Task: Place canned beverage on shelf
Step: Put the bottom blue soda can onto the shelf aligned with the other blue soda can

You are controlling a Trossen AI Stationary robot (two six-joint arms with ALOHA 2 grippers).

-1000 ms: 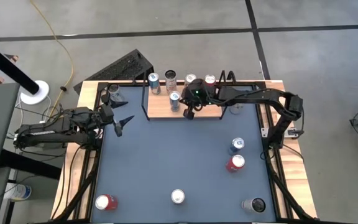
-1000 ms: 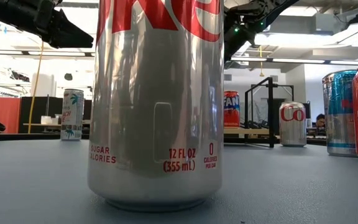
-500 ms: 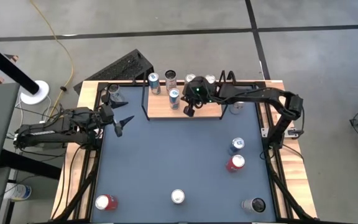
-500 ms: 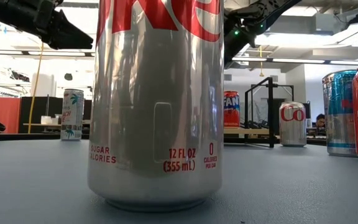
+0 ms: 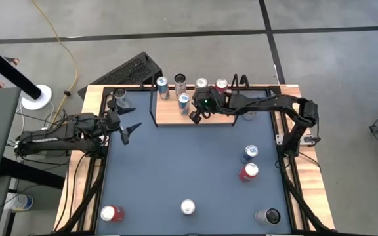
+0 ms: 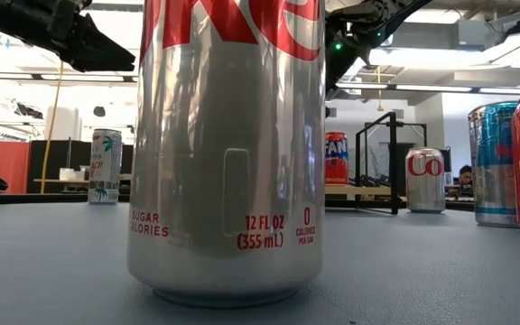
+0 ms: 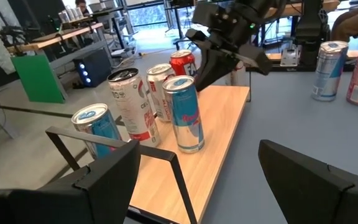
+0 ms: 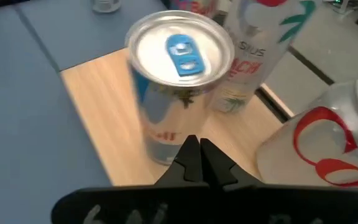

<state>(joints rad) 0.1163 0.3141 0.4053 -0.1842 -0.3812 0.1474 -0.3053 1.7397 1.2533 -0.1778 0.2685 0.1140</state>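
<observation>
Shelf (image 5: 176,113), upper centre of the high view: five upright cans, blue can (image 5: 184,101) frontmost. Right gripper (image 5: 194,117), jaws together, empty, just beside that can. Left gripper (image 5: 129,130), jaws apart, at left edge. Tabletop (image 5: 176,164): seven cans; silver can (image 6: 228,149) blocks the low view.

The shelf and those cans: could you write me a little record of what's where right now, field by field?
shelf: light-wood board at the table's far edge
cans on shelf: five, all upright, including a blue-tabbed can
cans on table: seven, among them a red can and a silver can
right gripper: shut, empty, over the shelf's front edge
left gripper: open, empty, waiting at the table's left side
</observation>
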